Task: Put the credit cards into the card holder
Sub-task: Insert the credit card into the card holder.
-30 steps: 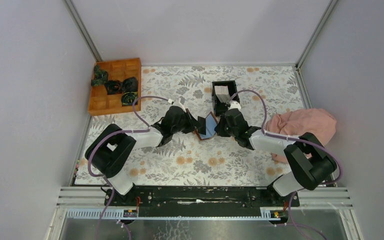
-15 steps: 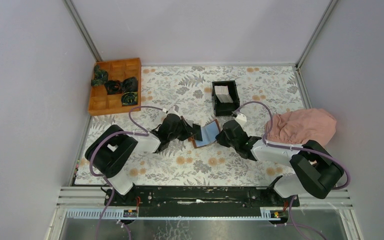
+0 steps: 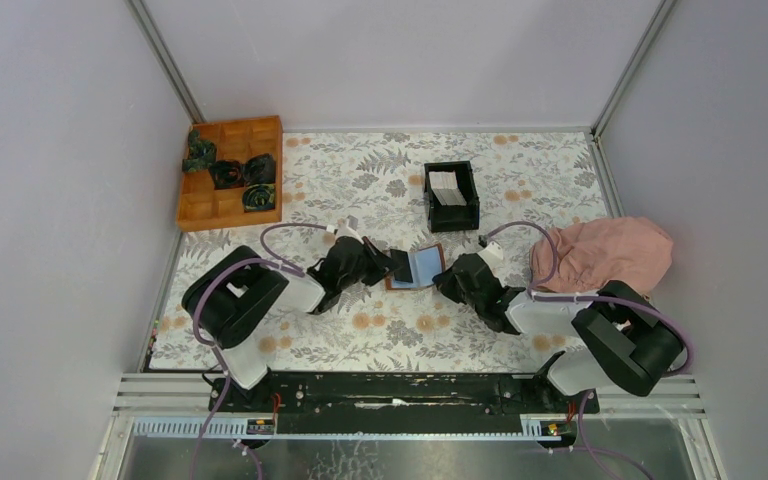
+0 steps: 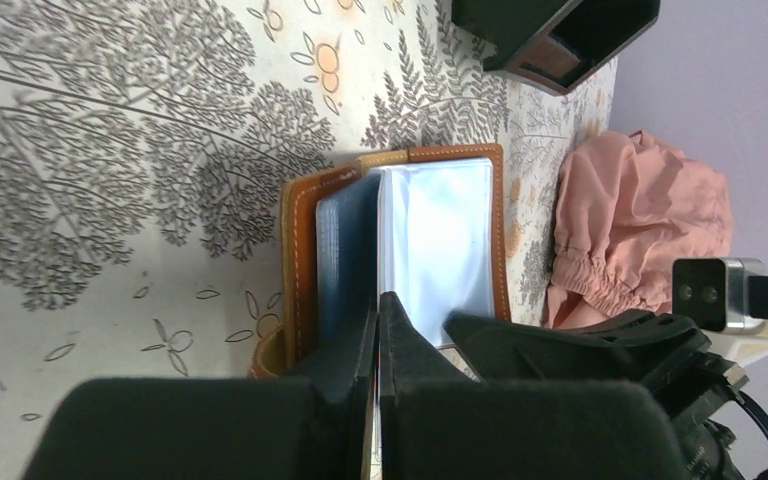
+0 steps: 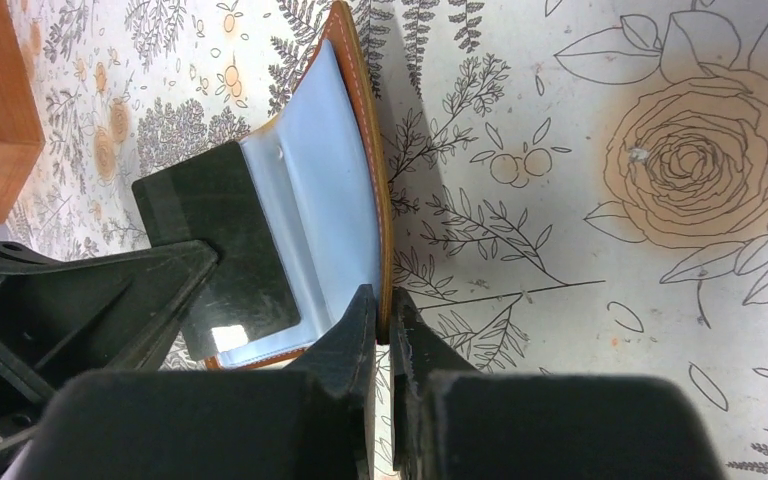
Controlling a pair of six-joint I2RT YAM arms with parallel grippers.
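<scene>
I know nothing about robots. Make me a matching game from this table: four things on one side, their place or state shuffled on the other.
1 card holder
2 black box
3 wooden tray
4 pink cloth

a far left corner
b crumpled at the right edge
c holds white cards
d open, clear sleeves showing

Pairs: 1-d, 2-c, 3-a, 4-b

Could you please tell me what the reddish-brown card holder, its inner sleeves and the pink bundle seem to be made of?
The reddish-brown folding card holder looks like leather or an imitation: matte cover with pale stitching along its edge. Its pale inner sleeves seem glossy plastic, bending and catching light. The pink crumpled bundle appears soft cloth, with folds and a gathered hem.
</scene>
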